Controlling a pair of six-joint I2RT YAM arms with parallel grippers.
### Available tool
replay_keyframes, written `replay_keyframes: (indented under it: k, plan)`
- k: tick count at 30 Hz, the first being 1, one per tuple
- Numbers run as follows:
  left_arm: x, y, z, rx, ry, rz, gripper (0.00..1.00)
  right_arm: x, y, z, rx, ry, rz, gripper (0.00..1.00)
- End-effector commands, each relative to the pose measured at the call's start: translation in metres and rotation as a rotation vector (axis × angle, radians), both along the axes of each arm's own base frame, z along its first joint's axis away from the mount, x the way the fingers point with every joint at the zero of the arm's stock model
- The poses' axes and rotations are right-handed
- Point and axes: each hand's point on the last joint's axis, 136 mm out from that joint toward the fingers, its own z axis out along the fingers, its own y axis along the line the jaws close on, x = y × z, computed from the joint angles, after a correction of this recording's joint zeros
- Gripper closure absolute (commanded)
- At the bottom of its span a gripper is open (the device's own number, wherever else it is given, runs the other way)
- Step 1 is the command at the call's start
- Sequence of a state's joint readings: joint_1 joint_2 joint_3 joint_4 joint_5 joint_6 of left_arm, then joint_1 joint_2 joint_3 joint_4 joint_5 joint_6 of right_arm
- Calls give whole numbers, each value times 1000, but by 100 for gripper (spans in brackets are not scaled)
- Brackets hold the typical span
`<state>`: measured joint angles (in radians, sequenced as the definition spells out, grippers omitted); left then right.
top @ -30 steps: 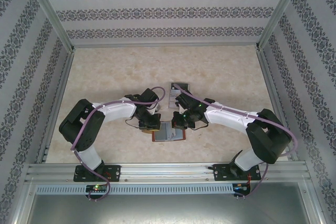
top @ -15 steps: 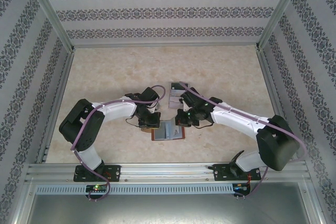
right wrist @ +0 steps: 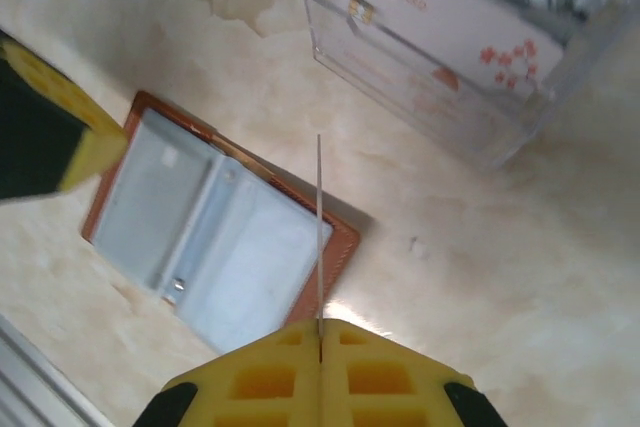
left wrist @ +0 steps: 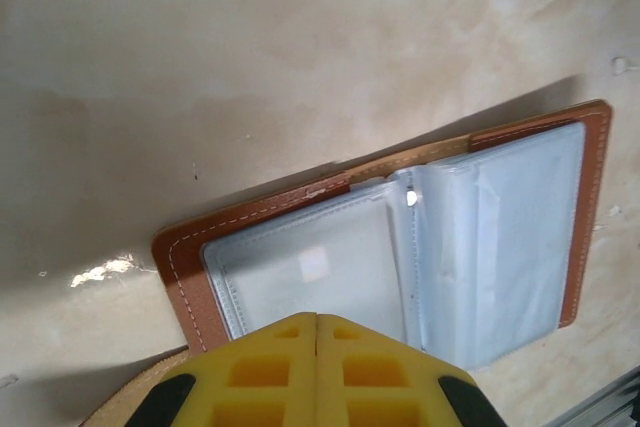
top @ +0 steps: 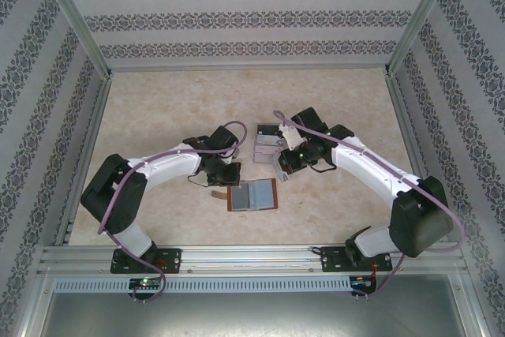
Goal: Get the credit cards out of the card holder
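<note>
table: pale marbled top [top: 158, 116], patterned walls on three sides.
card holder: reddish-brown leather [top: 252, 195], lying open and flat at about 6 o'clock of the table centre, grey-blue pockets facing up. Left wrist view [left wrist: 330, 267] shows clear sleeves across both halves. The visible pockets look empty in the right wrist view [right wrist: 215, 232].
strap tab: small tan piece [top: 215, 194] on the table at the holder's 9 o'clock edge.
left pincer: clenched on nothing [left wrist: 317, 367], yellow pads pressed together over the holder's far edge. From above [top: 223, 177] it sits at 10 o'clock of the holder.
right pincer: gripping a credit card [right wrist: 319, 227], which is seen edge-on as a thin pale line rising from between the pads [right wrist: 320, 367]. From above [top: 282, 167] it sits at 1 o'clock of the holder, between holder and tray.
clear tray: transparent plastic box [top: 264, 147] at 12 o'clock of the holder, apart from it; its wall shows in the right wrist view [right wrist: 500, 117].
VIP card: pale, pinkish print [right wrist: 420, 27], lying inside the tray with a darker card at 2 o'clock of it.
</note>
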<state>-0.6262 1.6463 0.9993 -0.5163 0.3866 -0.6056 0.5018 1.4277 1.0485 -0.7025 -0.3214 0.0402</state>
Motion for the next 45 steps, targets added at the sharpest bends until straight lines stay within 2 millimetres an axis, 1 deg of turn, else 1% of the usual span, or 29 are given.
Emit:
replay_keyframes:
  k: [1, 4, 8, 13, 18, 25, 30, 37, 40, 45]
  plan:
    - [-1, 12, 5, 26, -22, 11, 96, 3, -12, 1, -113, -125, 292, 98]
    - [-2, 16, 5, 22, -31, 24, 96, 12, -16, 5, -149, -195, 430, 100]
    - [-5, 21, 3, 27, -28, 34, 96, 20, -14, 9, -176, -258, 599, 100]
    - [-8, 28, 0, 26, -30, 60, 95, 39, -12, 12, -233, -278, 705, 100]
    - [-9, 32, 2, 12, -38, 79, 95, 60, -10, 9, -287, -246, 787, 100]
    - [-12, 41, 0, 22, -31, 105, 95, 91, 3, 8, -293, -225, 851, 100]
    - [-13, 43, 0, 23, -27, 116, 95, 106, 11, 7, -289, -214, 882, 100]
    - [-9, 46, 0, 28, -26, 131, 95, 120, 18, 1, -286, -190, 911, 100]
    - [-8, 46, -2, 31, -19, 131, 95, 121, 23, 0, -270, -170, 923, 100]
    - [-11, 50, -4, 34, -12, 138, 95, 118, 26, -10, -256, -122, 944, 100]
